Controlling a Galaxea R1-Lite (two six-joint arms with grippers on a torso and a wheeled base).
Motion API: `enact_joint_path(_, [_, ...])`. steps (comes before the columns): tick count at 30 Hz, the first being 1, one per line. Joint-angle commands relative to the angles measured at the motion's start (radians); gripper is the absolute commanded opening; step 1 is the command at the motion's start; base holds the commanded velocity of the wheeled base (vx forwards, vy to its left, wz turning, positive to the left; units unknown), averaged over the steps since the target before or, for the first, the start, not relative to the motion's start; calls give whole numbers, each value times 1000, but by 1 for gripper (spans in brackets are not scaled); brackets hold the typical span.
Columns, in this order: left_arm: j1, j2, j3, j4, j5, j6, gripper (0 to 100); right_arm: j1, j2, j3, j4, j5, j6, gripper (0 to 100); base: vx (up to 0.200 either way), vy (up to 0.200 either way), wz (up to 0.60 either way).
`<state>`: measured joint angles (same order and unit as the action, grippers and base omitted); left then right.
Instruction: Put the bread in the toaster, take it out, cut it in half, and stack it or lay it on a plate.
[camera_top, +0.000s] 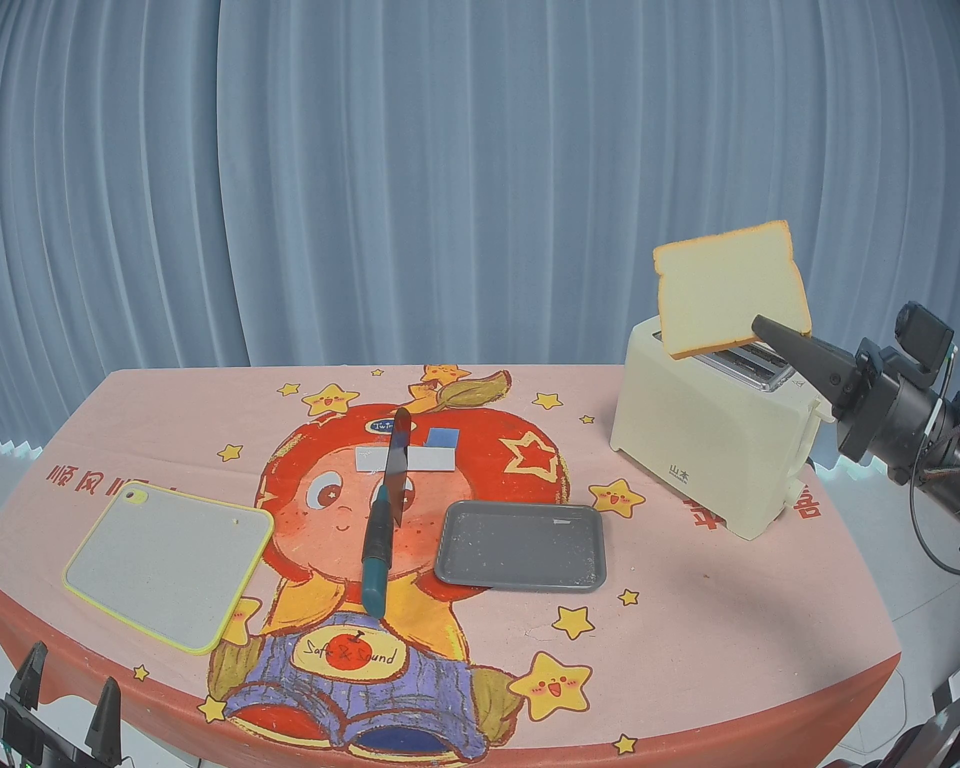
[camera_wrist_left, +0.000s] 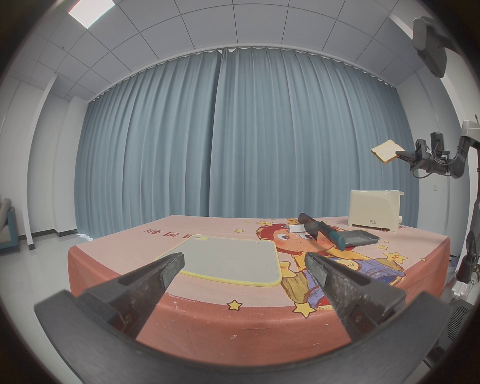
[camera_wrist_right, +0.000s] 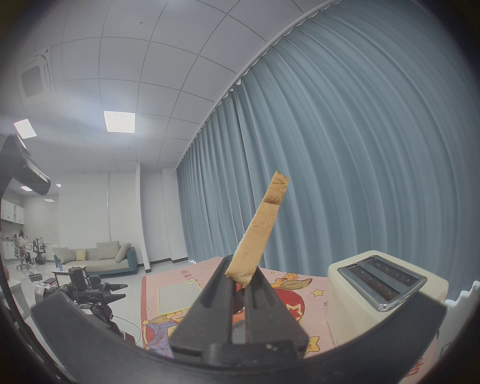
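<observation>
The right end effector (camera_top: 768, 328), at the right of the head view, is clenched on a corner of the pale, tan-crusted square bread slice (camera_top: 730, 285), which is tilted in the air just above the cream two-slot toaster (camera_top: 715, 430). The left end effector (camera_top: 70, 672) hangs released at lower left.

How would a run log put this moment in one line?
right hand: shut on bread, aloft near toaster | left hand: open, empty, at table edge | knife, cutting board, tray: on table
</observation>
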<state>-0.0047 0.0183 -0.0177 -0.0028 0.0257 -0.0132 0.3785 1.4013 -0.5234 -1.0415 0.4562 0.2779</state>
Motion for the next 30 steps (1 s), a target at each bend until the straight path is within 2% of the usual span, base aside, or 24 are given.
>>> enact_joint_path(1, [0, 2, 18, 0, 0, -1, 100, -47, 24, -13, 0, 25, 0, 0, 0, 0, 0])
enact_joint_path(5, [0, 2, 18, 0, 0, -1, 100, -81, 30, -36, 0, 56, 0, 0, 0, 0, 0])
enact_joint_path(11, [0, 2, 18, 0, 0, -1, 100, -90, 59, -86, 31, 58, -5, 0, 0, 0, 0])
enact_joint_path(13, [0, 2, 18, 1, 0, -1, 100, -90, 54, -107, 93, 58, -26, 0, 0, 0, 0])
enact_joint_path(15, [0, 2, 18, 0, 0, -1, 100, -96, 47, -144, 201, 59, -78, 0, 0, 0, 0])
enact_joint_path(18, [0, 2, 18, 0, 0, -1, 100, -115, 41, -173, 298, 101, -123, 0, 0, 0, 0])
enact_joint_path(24, [0, 2, 18, 0, 0, -1, 100, -176, 42, -225, 330, 141, -129, 0, 0, 0, 0])
enact_joint_path(27, [0, 2, 18, 0, 0, -1, 100, -207, 45, -228, 330, 147, -135, 0, 0, 0, 0])
enact_joint_path(30, [0, 2, 18, 0, 0, -1, 100, -230, 45, -230, 330, 147, -163, 0, 0, 0, 0])
